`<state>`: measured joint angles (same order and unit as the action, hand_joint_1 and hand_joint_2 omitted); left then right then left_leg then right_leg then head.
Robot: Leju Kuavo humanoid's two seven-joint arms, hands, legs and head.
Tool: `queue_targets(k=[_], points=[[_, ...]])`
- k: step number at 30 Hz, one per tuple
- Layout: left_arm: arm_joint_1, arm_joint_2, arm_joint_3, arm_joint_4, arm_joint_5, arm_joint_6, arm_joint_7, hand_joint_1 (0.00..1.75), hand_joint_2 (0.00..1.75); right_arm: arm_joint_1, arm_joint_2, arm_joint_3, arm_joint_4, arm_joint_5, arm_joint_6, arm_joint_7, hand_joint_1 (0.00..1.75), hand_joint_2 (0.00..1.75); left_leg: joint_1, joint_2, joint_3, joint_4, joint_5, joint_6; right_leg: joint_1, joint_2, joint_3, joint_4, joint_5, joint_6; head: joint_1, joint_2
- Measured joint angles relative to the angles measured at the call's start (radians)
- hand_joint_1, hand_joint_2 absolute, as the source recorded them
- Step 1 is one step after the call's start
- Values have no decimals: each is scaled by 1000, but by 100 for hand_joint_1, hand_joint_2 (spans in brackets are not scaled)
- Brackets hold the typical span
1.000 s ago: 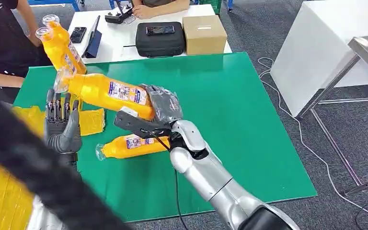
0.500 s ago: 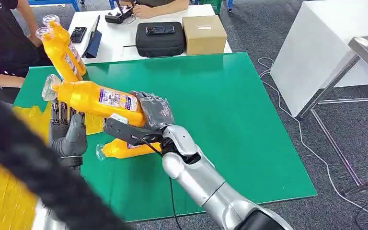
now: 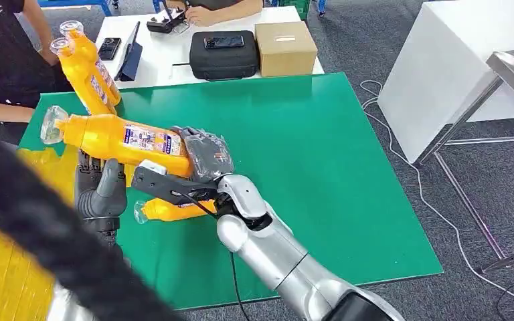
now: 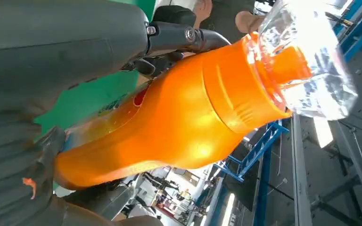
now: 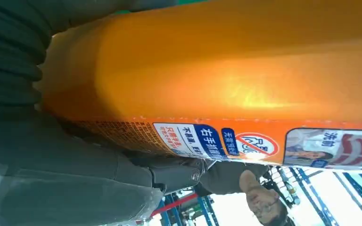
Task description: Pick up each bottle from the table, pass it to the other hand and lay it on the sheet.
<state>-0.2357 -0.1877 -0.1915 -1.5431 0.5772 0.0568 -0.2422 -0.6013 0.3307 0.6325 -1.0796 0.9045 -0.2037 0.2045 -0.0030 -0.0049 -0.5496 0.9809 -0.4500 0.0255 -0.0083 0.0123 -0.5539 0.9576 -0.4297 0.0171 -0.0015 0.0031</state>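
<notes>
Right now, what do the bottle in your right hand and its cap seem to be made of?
The orange bottle gripped by the right hand looks like glossy opaque plastic: soft highlights run along its smooth moulded body, with a printed label. Its clear cap seems to be transparent hard plastic, since the orange neck shows through it.

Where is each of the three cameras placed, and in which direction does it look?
Head view: high on the body, looking forward and down at the green table; both arms show.
Left wrist view: behind the left hand, looking along the held bottle towards its clear cap.
Right wrist view: behind the right hand, close against the bottle's label.
Shared: all three show the held bottle.
</notes>
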Motion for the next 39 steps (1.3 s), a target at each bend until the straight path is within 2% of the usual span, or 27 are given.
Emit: queue_targets(k=[6, 16, 32, 33, 34, 39], points=[[-5, 0, 0, 6, 2, 4, 0, 0, 175, -1, 3, 6, 2, 6, -3, 2, 175, 175, 0, 0, 0, 0, 0, 0, 0, 0, 0, 0, 0, 0, 0, 0], [-19, 13, 35, 47, 5, 8, -43, 0, 175, 6, 39, 120, 113, -20, -41, 4, 175, 175, 0, 0, 0, 0, 0, 0, 0, 0, 0, 0, 0, 0, 0, 0], [12, 21, 61, 47, -8, -10, -61, 3, 175, 18, 47, 144, 152, 7, -29, -10, 175, 175, 0, 0, 0, 0, 0, 0, 0, 0, 0, 0, 0, 0, 0, 0], [13, 22, 63, 47, -9, -11, -63, 145, 175, 21, 47, 145, 152, 8, -28, -10, 175, 175, 0, 0, 0, 0, 0, 0, 0, 0, 0, 0, 0, 0, 0, 0], [16, 22, 66, 47, -10, -12, -65, 175, 175, 24, 47, 147, 152, 10, -26, -10, 175, 175, 0, 0, 0, 0, 0, 0, 0, 0, 0, 0, 0, 0, 0, 0], [30, 21, 79, 46, -27, -13, -77, 175, 175, 38, 47, 166, 153, 1, -14, -8, 175, 175, 0, 0, 0, 0, 0, 0, 0, 0, -1, 0, 0, 0, 0, 0]])
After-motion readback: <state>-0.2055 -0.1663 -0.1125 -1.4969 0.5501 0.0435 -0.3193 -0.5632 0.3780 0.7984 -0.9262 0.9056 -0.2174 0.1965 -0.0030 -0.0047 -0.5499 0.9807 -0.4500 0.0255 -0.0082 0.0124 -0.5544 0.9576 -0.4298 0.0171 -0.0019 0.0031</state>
